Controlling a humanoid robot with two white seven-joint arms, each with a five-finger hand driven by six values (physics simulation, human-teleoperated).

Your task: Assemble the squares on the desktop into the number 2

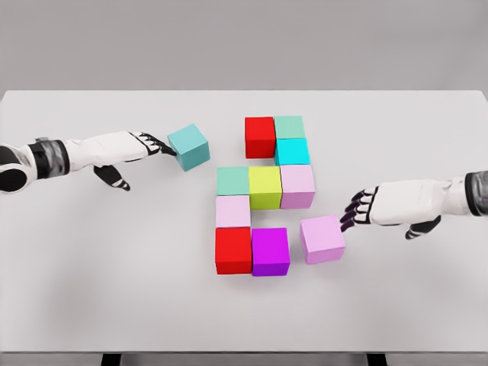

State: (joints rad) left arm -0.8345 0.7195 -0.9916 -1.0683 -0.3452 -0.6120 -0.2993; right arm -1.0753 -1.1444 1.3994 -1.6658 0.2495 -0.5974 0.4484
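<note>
Nine coloured cubes already form most of the 2 – the loose teal cube [189, 146] touching the open left hand [149, 145] and the tilted lilac cube [322, 239] at the open right hand [364, 209] remain unplaced.

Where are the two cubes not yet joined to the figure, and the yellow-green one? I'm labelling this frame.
teal cube [189, 146], head view, on its top face, by the left hand's fingertips.
loose pink cube [322, 238], head view, on its top face.
yellow-green cube [265, 187], head view, centre of its top.
</note>
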